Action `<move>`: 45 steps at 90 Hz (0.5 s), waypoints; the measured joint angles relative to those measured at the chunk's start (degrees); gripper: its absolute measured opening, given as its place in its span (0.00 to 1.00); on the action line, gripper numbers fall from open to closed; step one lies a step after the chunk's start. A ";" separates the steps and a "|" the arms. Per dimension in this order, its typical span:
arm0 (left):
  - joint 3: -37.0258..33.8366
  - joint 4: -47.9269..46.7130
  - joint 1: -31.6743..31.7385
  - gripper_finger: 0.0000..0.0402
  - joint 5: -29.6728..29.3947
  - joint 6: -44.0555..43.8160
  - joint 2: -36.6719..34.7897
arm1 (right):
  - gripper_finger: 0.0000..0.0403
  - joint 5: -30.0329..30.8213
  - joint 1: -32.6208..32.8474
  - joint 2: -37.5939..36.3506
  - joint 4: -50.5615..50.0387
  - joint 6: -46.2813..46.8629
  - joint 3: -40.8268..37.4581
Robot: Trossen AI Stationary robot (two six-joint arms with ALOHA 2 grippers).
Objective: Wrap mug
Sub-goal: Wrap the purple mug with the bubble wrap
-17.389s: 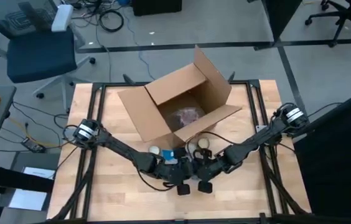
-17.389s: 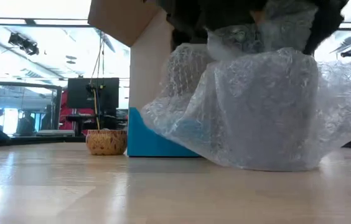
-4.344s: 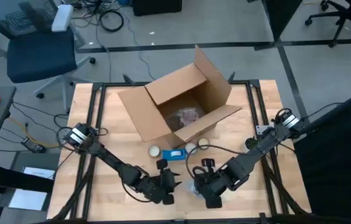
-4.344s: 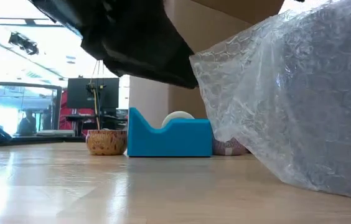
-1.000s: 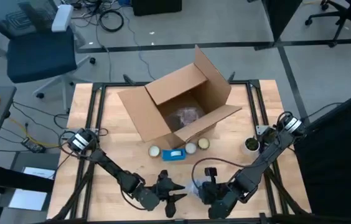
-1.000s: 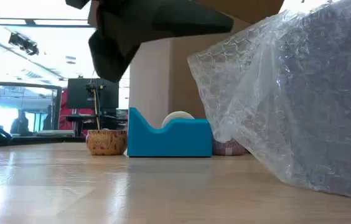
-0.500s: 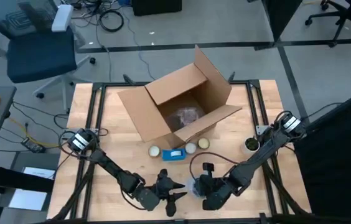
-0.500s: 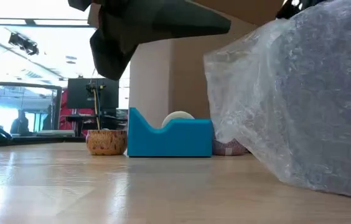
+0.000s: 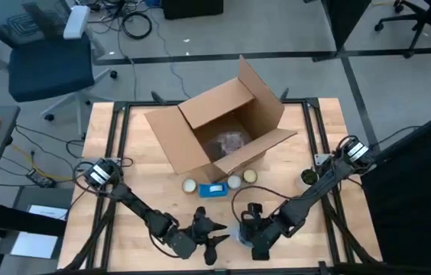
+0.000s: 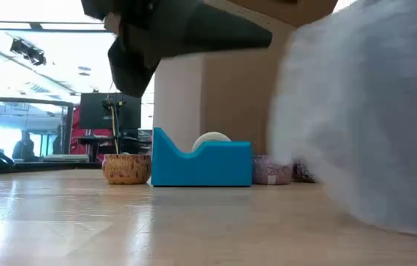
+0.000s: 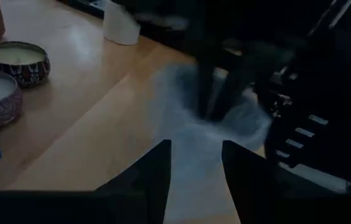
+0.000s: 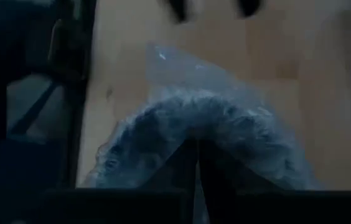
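Note:
A bundle of clear bubble wrap (image 9: pixel 238 231) sits near the table's front edge, filling the right of the low view (image 10: pixel 364 111). The mug is hidden inside it; only a dark shape shows through the wrap (image 12: pixel 194 124). My right gripper (image 9: pixel 251 231) is shut on the bundle. My left gripper (image 9: pixel 217 233) stands open just left of the bundle, its fingers (image 11: pixel 194 165) pointing at the wrap (image 11: pixel 210 134) without touching it. My right gripper pinches the bubble wrap's gathered top (image 12: pixel 195 134) between its two fingers, several crumpled layers together. The fingers come slanting down from the table's right side. The bundle spreads out below and ahead of the fingers, its lower part down at the table (image 10: pixel 408 222).
An open cardboard box (image 9: pixel 223 126) stands at the far middle with a wrapped item inside. In front of it are a blue tape dispenser (image 9: pixel 214 189) and small candle tins (image 9: pixel 189 185) (image 9: pixel 249 176). A small pot (image 9: pixel 307 177) stands to the right.
My right gripper has gone a little toward the table's left and far edges, closer to my left gripper, carrying the bubble wrap bundle along; the bundle is blurred in motion.

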 joint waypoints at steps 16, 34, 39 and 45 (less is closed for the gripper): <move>0.00 1.47 0.32 0.32 0.01 -0.22 1.91 | 0.00 3.66 1.53 -0.07 -4.64 -1.56 4.38; 0.00 1.92 0.32 0.32 0.13 -0.82 2.03 | 0.00 6.37 1.56 0.00 -5.40 -0.63 3.35; 0.00 2.05 0.32 0.32 0.13 -0.80 2.05 | 0.00 7.33 1.46 0.07 -5.44 0.35 2.24; 0.00 2.49 0.34 0.32 0.20 -0.09 2.05 | 0.00 8.84 1.46 0.09 -5.12 1.61 0.96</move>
